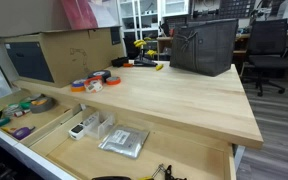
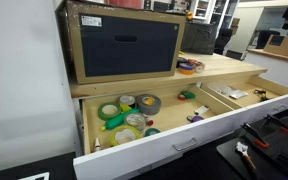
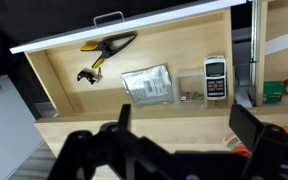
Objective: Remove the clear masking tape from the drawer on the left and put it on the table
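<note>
The narrow drawer point(image 2: 89, 135) stands open under the table point(image 2: 224, 68) and holds several tape rolls. The clear masking tape point(image 2: 135, 121) is a whitish ring lying among green, yellow and grey rolls. In an exterior view the same drawer point(image 1: 6, 125) sits at the lower left, and its rolls are too small to tell apart. In the wrist view my gripper point(image 3: 186, 112) is open and empty. It hangs over the table's front edge point(image 3: 44, 135) and looks down into the wider drawer point(image 3: 74, 60). The arm shows at the top right corner of the second exterior view.
The wider drawer holds a spring clamp point(image 3: 108, 48), a plastic bag point(image 3: 147, 82), a small meter point(image 3: 215, 75) and a clear organiser point(image 1: 92, 126). Orange, blue and red-black rolls point(image 1: 94, 80) lie on the table. A cardboard box point(image 1: 69, 50) and a dark bin point(image 1: 204, 45) stand behind them.
</note>
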Tool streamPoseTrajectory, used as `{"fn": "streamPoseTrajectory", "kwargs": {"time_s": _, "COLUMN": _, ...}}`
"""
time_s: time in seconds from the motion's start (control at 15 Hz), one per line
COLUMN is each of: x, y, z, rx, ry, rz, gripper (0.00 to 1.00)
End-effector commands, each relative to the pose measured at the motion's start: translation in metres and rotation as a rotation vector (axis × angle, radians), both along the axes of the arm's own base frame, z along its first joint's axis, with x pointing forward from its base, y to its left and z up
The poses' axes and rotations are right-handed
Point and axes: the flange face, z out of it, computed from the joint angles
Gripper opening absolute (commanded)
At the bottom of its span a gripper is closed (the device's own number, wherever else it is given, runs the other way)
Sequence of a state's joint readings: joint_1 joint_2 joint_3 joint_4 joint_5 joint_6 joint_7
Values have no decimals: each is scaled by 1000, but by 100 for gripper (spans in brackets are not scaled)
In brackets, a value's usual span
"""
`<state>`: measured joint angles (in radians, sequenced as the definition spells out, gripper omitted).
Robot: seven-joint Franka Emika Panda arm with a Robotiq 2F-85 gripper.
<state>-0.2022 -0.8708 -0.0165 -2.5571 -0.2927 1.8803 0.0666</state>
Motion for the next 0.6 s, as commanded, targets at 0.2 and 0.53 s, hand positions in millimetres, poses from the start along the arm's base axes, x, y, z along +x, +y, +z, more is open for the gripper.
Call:
{"fn": "streamPoseTrajectory", "kwargs": {"time_s": 0.2, "x": 4, "y": 23, "z": 0, "rx": 4, "ry": -3, "rz": 23, "gripper": 100}}
{"fn": "streamPoseTrajectory", "kwargs": {"time_s": 0.53, "x": 32, "y": 97, "z": 0, "rx": 34, "ry": 10, "rz": 127, "gripper": 100}}
